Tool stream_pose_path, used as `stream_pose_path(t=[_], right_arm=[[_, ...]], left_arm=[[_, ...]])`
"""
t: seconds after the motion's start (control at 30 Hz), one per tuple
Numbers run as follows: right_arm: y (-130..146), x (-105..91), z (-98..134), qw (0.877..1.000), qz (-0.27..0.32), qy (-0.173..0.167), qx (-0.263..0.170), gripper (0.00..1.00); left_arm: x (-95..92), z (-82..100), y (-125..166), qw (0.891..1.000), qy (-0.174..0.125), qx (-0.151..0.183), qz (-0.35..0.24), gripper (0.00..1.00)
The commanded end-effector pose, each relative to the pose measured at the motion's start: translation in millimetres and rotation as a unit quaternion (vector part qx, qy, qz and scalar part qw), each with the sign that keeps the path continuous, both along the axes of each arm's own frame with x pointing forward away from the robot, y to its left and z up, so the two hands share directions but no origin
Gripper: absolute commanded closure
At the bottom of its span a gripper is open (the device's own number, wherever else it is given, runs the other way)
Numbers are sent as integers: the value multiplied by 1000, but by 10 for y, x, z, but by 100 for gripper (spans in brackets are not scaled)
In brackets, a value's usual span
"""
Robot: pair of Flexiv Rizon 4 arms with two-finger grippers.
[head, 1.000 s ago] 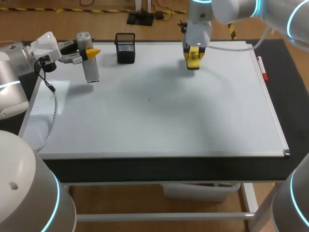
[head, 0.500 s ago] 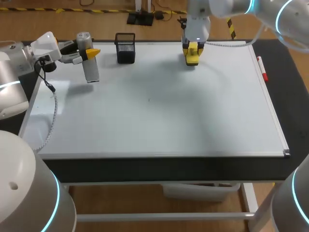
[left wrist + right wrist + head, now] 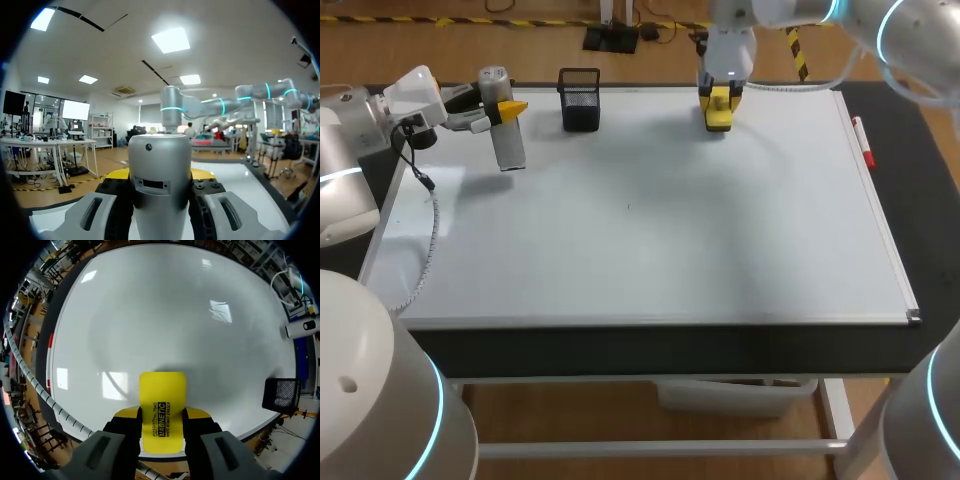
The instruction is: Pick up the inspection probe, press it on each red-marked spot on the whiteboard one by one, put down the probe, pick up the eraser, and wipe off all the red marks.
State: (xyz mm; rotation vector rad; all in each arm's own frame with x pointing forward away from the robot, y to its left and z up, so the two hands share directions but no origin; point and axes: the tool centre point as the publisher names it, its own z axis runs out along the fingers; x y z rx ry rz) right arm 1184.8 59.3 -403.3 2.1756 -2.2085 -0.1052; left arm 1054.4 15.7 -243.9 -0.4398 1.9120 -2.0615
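**Right jaws.** Clamped on the eraser (image 3: 162, 410), one yellow tip on each long side.
- Eraser: a flat yellow block with rounded corners. Its back is smooth plastic with black print, and its wiping face is turned away from me.
- It sticks out ahead of the jaws, over the white surface just inside the far edge of the whiteboard (image 3: 650, 230). I cannot tell whether it touches the board.

**Left jaws.** Clamped on the inspection probe (image 3: 160, 185), well apart from the right jaws.
- Probe: a smooth grey metal cylinder with a rounded cap and a small rectangular recess in its side.
- It stands close to upright across the tips, over the board's far left corner.

**Between the two pairs of jaws.** A black mesh cup (image 3: 580, 98), square and open-topped, stands at the board's far edge, nearer the left jaws.

**Under both.** The whiteboard is glossy white with a thin pale frame and lies flat on the dark desk (image 3: 920, 200).
- I find no red mark on it in the head view or the right wrist view.
- There is one tiny dark speck (image 3: 628, 207) near the middle.

**Further out.**
- A red marker (image 3: 863, 143), slim and capped, lies just outside the frame, well to the side of the right jaws.
- A grey corded cable (image 3: 428, 230) trails from my left arm across the board's left part.

**Progress, as I judge it.**
- Pressing: looks finished.
- Wiping: looks finished or nearly so, since the surface reads clean.
- Probe: not yet set down, although the task calls for that.
- Left to do: a last check for faint red, then park the eraser and probe.
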Motion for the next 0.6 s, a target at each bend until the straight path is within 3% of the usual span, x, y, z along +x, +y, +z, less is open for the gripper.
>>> stream_pose_path(t=[0.03,0.6], right_arm=[[4,82,-25,1000,1,18,-1,100],[-1,69,-112,1000,5,20,-7,100]], left_arm=[[3,5,-5,1000,-1,-1,1,100],[3,5,-5,1000,-1,-1,1,100]])
